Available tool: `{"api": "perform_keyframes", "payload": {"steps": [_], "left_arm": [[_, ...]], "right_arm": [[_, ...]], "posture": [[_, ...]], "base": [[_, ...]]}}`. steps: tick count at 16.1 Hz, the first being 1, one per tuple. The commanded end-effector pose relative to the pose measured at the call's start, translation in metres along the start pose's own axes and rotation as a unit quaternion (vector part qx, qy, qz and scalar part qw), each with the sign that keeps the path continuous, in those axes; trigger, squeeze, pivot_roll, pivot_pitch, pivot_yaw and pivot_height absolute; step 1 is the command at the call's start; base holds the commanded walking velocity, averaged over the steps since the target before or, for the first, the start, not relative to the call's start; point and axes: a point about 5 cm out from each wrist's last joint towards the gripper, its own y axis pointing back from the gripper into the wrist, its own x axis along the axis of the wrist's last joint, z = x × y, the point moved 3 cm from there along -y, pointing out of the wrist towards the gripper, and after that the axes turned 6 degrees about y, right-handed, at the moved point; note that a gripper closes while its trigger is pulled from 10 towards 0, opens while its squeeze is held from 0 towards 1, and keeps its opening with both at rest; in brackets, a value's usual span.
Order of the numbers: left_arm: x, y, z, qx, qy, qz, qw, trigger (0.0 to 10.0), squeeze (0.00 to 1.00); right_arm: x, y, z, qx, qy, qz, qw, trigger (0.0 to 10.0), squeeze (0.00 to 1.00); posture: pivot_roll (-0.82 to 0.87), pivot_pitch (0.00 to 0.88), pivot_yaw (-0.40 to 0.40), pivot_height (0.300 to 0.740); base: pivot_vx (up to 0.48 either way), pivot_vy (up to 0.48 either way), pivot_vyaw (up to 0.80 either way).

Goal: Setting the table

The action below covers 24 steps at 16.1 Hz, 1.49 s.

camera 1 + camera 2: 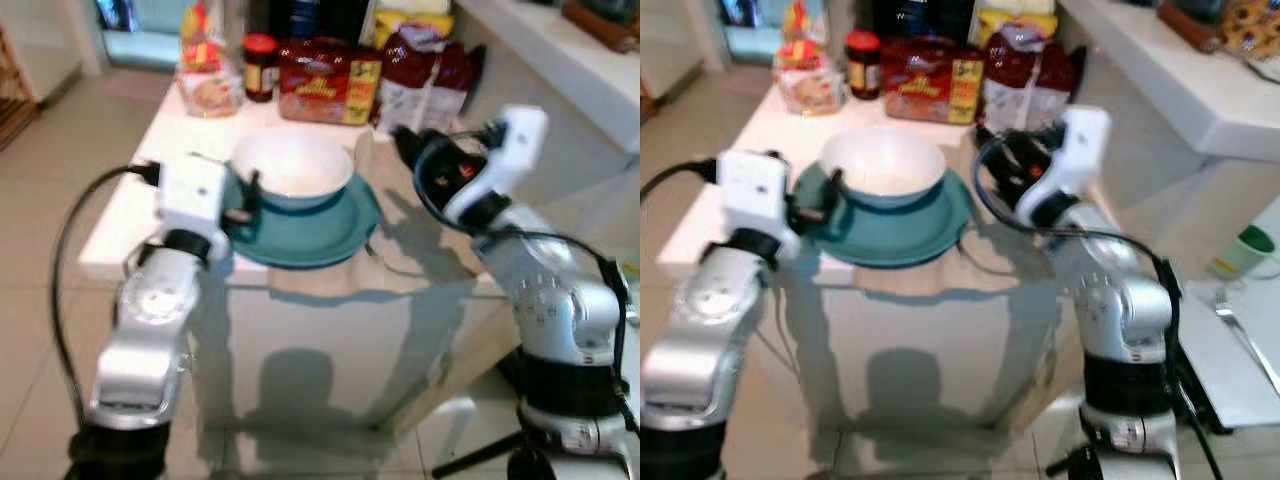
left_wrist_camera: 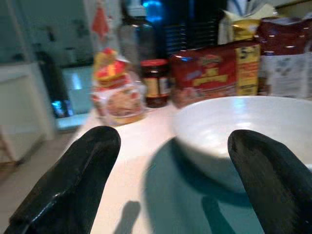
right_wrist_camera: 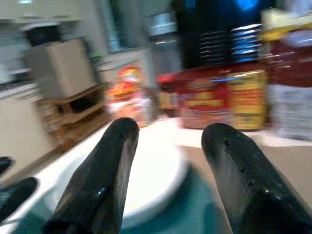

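Note:
A white bowl sits in a teal plate near the front edge of a white table. My left gripper is at the plate's left rim, beside the bowl. In the left wrist view its fingers stand wide apart and open, with the bowl just ahead. My right gripper hovers off the bowl's right side, above the table. It is open too, its fingers spread with nothing between them, pointing toward the bowl and the plate.
Along the table's back stand a red packet, a red-lidded jar, a clear snack bag and a dark red and white bag. A white counter runs at the right. A green cup and a fork lie at the far right.

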Motion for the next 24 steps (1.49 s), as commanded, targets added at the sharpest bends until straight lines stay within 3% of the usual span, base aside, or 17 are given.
{"api": "perform_keyframes", "payload": {"steps": [1,6,7,10,11,12,16,19,20,21,22,24], "left_arm": [[0.007,-0.001,0.000,-0.005,-0.002,0.011,1.000,10.0,0.00],[0.017,-0.002,-0.006,-0.011,-0.026,0.022,0.999,10.0,0.00],[0.019,-0.001,-0.003,-0.035,-0.039,0.020,0.998,10.0,0.00],[0.026,0.010,0.013,-0.143,-0.024,0.016,0.989,10.0,0.00],[0.027,0.017,0.018,-0.189,-0.012,0.010,0.982,10.0,0.00],[0.027,0.027,0.023,-0.240,-0.005,0.000,0.971,10.0,0.00],[0.025,0.042,0.027,-0.299,-0.007,-0.029,0.954,10.0,0.00],[0.022,0.045,0.032,-0.313,-0.006,-0.041,0.949,10.0,0.00],[0.022,0.046,0.032,-0.314,-0.006,-0.044,0.948,10.0,0.00],[0.021,0.046,0.032,-0.314,-0.006,-0.045,0.948,10.0,0.00],[0.021,0.046,0.031,-0.314,-0.005,-0.048,0.948,10.0,0.00],[0.021,0.047,0.031,-0.313,-0.006,-0.050,0.948,10.0,0.00]], "right_arm": [[0.000,-0.004,0.014,-0.015,-0.020,-0.028,0.999,10.0,1.00],[0.006,-0.032,0.041,-0.048,-0.101,-0.060,0.992,10.0,1.00],[-0.004,-0.038,0.039,-0.031,-0.120,-0.105,0.987,10.0,1.00],[-0.026,-0.046,0.039,-0.033,-0.097,-0.213,0.972,10.0,1.00],[-0.033,-0.048,0.037,-0.029,-0.111,-0.245,0.963,10.0,0.75],[-0.036,-0.051,0.033,-0.017,-0.145,-0.254,0.956,10.0,0.00],[-0.048,-0.060,0.019,0.011,-0.215,-0.272,0.938,10.0,0.00],[-0.065,-0.057,0.014,0.015,-0.248,-0.324,0.913,10.0,0.00],[-0.066,-0.057,0.014,0.009,-0.265,-0.324,0.908,4.5,0.00],[-0.066,-0.057,0.015,0.008,-0.272,-0.322,0.907,2.7,0.00],[-0.064,-0.058,0.015,0.007,-0.292,-0.313,0.904,0.0,0.00],[-0.064,-0.059,0.017,0.006,-0.303,-0.309,0.902,0.0,0.00]], "posture": [[0.13,0.000,-0.102,0.740],[0.15,0.000,-0.116,0.740],[0.15,0.000,-0.120,0.740],[0.16,0.000,-0.126,0.740],[0.16,0.000,-0.129,0.740],[0.16,0.000,-0.131,0.740],[0.16,0.000,-0.135,0.740],[0.16,0.000,-0.142,0.740],[0.17,0.000,-0.144,0.740],[0.17,0.000,-0.144,0.740],[0.17,0.000,-0.145,0.740],[0.17,0.000,-0.146,0.740]], "base": [[0.000,0.000,0.00],[0.000,0.000,0.00],[0.000,0.000,0.00],[0.000,0.000,0.00],[0.000,0.000,0.00],[0.000,0.000,0.00],[0.000,0.000,0.00],[0.000,0.000,0.00],[0.000,0.000,0.00],[0.000,0.000,0.00],[0.000,0.000,0.00],[0.000,0.000,0.00]]}}
